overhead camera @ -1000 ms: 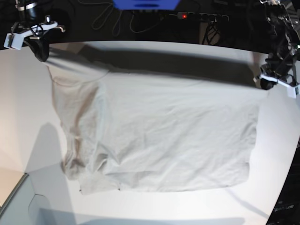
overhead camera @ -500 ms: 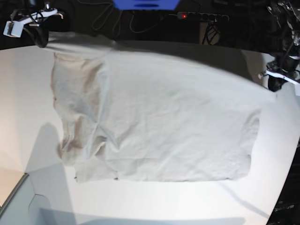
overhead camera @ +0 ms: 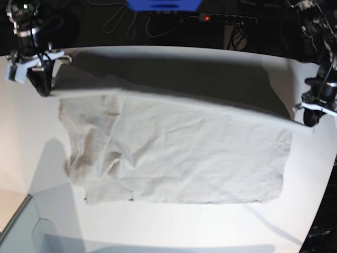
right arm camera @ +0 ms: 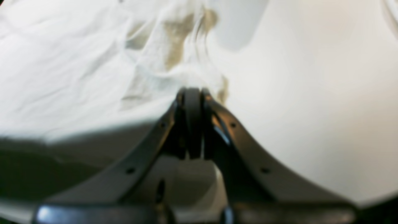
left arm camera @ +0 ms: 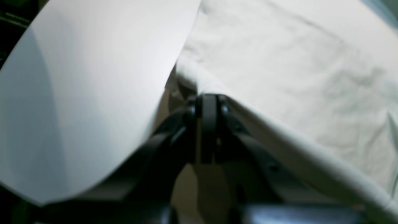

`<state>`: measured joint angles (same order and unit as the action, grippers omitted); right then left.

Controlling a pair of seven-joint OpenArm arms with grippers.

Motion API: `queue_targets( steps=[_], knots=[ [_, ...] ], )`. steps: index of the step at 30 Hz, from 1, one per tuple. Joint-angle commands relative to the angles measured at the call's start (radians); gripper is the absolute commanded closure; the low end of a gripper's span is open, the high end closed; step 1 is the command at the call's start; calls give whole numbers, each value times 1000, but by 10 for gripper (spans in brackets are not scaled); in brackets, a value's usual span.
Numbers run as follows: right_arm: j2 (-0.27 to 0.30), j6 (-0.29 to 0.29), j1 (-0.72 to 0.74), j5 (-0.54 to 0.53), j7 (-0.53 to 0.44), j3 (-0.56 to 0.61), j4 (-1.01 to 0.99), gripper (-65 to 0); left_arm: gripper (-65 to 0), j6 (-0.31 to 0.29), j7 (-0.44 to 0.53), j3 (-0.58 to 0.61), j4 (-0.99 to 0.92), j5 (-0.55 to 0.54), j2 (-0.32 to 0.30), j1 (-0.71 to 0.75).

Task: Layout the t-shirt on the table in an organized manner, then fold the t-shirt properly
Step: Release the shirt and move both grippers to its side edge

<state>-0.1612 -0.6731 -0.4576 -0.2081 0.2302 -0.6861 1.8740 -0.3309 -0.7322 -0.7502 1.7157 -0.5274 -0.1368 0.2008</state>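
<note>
Our left fingers (left arm camera: 207,102) are pressed together on a corner of the t-shirt (overhead camera: 184,153), and our right fingers (right arm camera: 192,95) pinch another corner the same way, cloth bunched at both tips. In the base view these two grips sit at opposite far corners, lifting that edge off the counter (overhead camera: 174,226) so it casts a dark shadow behind. The near part of the shirt lies on the white counter, flat on one side, crumpled and folded over near our right arm.
</note>
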Motion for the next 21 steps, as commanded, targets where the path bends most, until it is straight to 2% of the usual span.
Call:
queue_targets(
  steps=[1,6,9,12,18,21],
  knots=[
    [4,-25,29,6,-4,-2,8,0,0,0,24,-2,-3,-9,-19,-27],
    [4,-25,193,105,100,-4,-18,0,0,2,24,-2,-138,-9,-27,-97],
    [4,-25,273,160,125,-2,-30,0,0,2,26,-2,-187,-6,-27,-102],
    [4,-25,356,204,153,13,-63,0,0,0,29,2,-207,45,-27,-120],
    [4,-25,478,329,151,49,-175,0,0,0,30,34,-250,137,-27,-171],
    [4,-25,520,348,150,58,-242,0,0,0,30,34,-277,149,-27,-205]
  ],
)
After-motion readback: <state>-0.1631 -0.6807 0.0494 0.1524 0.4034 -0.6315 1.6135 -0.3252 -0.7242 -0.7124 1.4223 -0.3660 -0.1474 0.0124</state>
